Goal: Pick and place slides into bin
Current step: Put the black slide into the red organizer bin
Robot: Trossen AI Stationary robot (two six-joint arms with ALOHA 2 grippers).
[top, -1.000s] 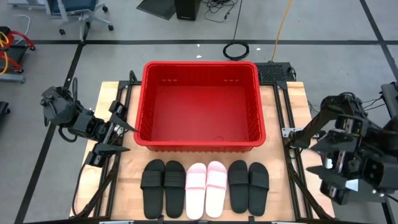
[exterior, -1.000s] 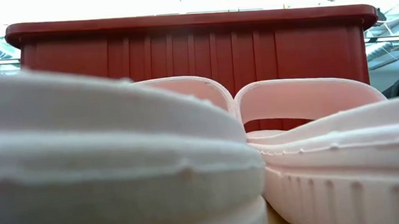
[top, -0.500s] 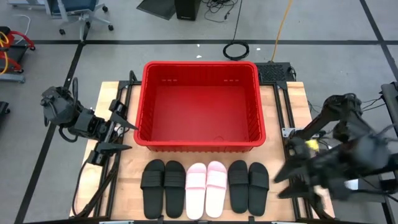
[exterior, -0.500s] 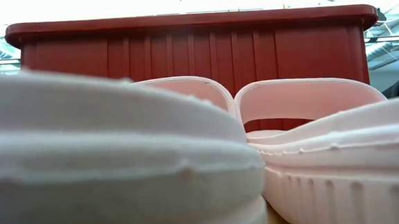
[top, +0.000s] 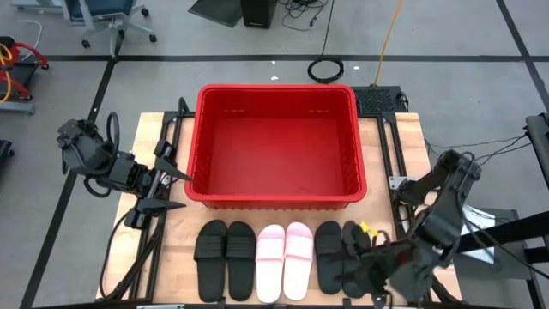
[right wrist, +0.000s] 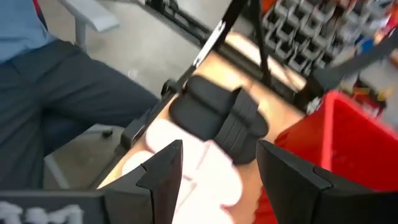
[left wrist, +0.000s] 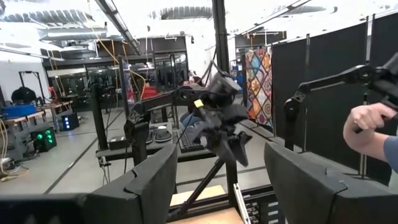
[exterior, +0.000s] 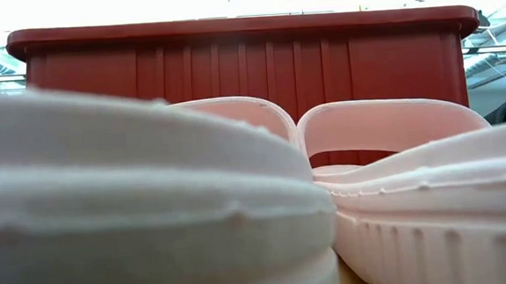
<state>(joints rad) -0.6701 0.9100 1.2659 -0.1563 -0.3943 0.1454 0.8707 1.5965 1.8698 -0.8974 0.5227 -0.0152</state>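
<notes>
Red bin [top: 274, 146] at table's 12 o'clock, holds nothing. Six slides [top: 283, 259] in row at 6. Right gripper [top: 367, 264] over rightmost black slide [top: 355, 249], fingers apart, holding nothing: reach step; next descend, clamp. Left gripper [top: 168, 176] parked at 9, spread, unloaded.

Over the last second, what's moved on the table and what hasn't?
The right gripper has swung in from the table's right edge to hover over the rightmost black slide, its fingers open, holding nothing. The left gripper stayed parked beside the red bin. All six slides still lie in their row, and the bin is still empty.
</notes>
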